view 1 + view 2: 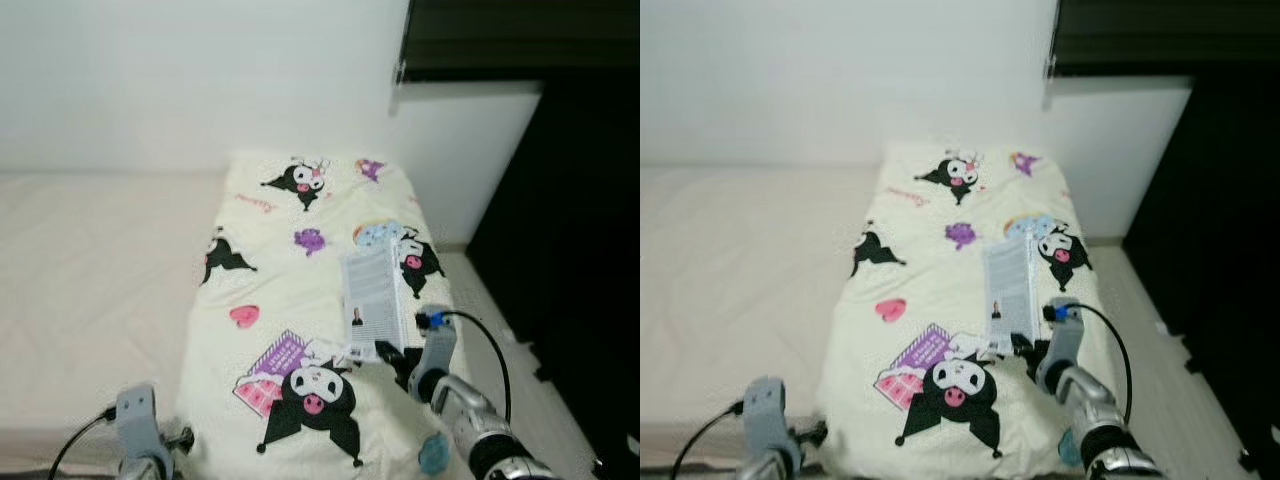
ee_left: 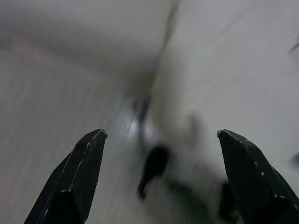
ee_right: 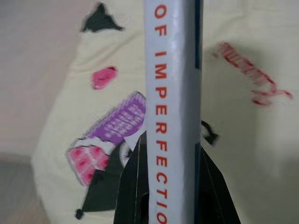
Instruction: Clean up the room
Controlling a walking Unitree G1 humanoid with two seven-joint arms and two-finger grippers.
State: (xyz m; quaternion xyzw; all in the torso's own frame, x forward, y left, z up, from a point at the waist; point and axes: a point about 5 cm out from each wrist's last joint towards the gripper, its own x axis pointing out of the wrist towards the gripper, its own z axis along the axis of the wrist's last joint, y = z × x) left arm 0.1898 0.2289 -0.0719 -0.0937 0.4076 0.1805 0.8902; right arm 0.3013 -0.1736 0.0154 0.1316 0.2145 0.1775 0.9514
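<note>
Nearest the camera, low at the bottom of the head views, the left gripper [image 2: 161, 140] hangs with its two black fingers [image 2: 74, 182] spread wide apart and nothing between them. Beyond their tips lies a blurred stretch of pale fabric with a dark cartoon blot on it (too soft to make out more).

Over on the other side, the right gripper [image 1: 398, 362] has its fingers pressed on the lower end of a book [image 1: 378, 296], pinching it from both faces. From the wrist camera the book's white spine [image 3: 172, 93] stands straight up out of the fingers, printed in red capital letters, with the black fingers [image 3: 133, 186] flanking it on either side. In the head views the book rises from the fingertips and leans away from the robot, its pale back cover with small print facing up.

Under the fingers and the book spreads a cream blanket [image 1: 290, 270] printed with black-and-white cartoon figures, a pink heart and purple patches. Beside the blanket, off toward the left gripper, is a plain beige mattress [image 1: 90, 260]. Past the book stands a white wall [image 1: 200, 80], and a dark cabinet [image 1: 570, 250] sits out beyond the right gripper.
</note>
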